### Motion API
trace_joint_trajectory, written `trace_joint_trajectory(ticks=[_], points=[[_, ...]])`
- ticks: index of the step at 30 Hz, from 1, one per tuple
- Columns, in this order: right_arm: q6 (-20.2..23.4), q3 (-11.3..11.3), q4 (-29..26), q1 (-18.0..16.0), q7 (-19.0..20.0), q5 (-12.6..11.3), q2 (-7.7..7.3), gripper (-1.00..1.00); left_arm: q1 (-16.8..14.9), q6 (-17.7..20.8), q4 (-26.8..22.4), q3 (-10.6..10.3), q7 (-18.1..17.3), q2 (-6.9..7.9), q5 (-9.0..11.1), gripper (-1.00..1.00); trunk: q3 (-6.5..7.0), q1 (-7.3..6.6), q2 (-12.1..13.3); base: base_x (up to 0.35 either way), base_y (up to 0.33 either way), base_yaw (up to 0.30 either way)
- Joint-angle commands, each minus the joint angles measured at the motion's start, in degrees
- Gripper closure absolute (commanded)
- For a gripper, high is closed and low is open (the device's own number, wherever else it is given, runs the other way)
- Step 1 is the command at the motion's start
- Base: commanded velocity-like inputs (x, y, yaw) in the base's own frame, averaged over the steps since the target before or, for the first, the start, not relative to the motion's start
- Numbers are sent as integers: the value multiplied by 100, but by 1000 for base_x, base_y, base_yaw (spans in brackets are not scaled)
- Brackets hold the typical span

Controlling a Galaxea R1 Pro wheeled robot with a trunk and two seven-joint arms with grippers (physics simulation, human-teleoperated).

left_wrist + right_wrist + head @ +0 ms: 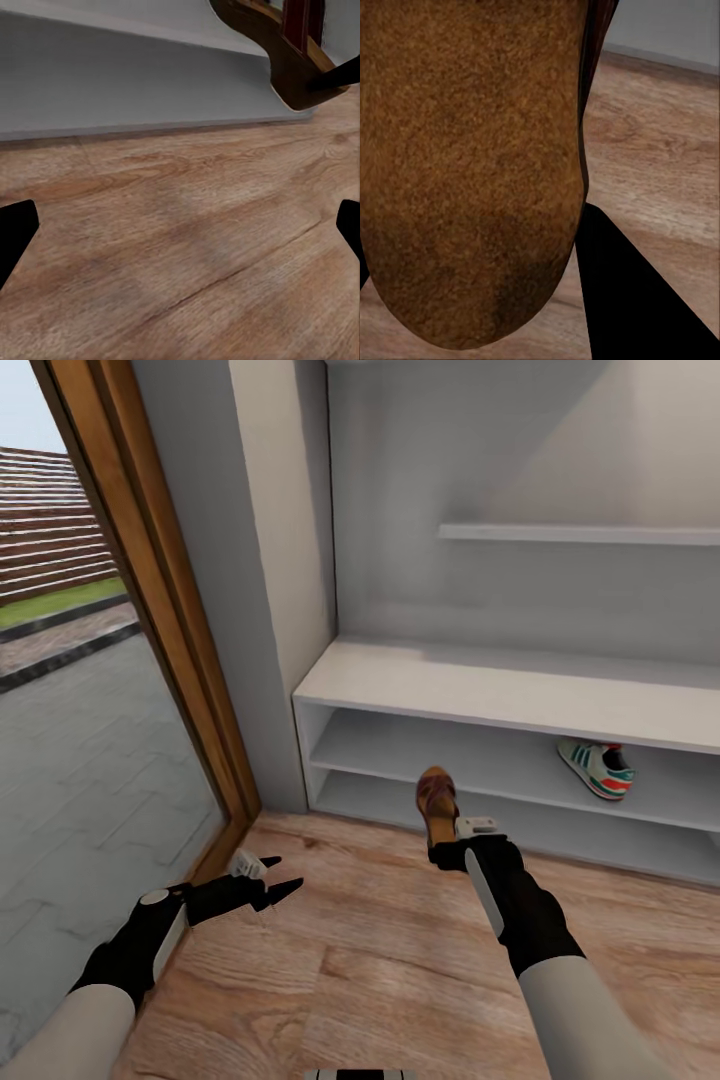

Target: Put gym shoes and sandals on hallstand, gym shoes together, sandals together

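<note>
My right gripper (447, 850) grips a sandal (437, 800) by its heel, toe raised before the hallstand (480, 690). One gym shoe (597, 768) sits on its middle shelf, apparently near the right end. My left gripper (275, 880) hangs released above the corridor floor (380, 970).

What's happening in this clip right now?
The right end effector holds a brown sandal off the wood floor, in front of the white shoe rack. One gym shoe already sits on the rack's upper open shelf. The left end effector is open and empty, low above the floor.
</note>
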Motion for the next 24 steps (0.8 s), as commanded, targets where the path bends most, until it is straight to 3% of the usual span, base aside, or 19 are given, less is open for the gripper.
trace_joint_trajectory(ticks=[1,12,21,24], points=[[28,9,-3,-4,-62,-37,0,100,-2,38,-5,21,-32,-4,-21,-100,-5,1,-2,238,212,0],[27,6,5,-4,-62,-39,-7,100,-2,38,-5,13,-32,-29,-23,-100,-5,1,-2,257,203,0],[27,1,5,-4,-62,-39,-9,100,-2,35,-5,7,-32,-91,-25,-100,-5,1,-2,335,33,0],[23,1,5,-4,-62,-39,-9,100,-2,37,-3,-105,-32,-160,-22,-100,-5,1,-2,320,2,0]])
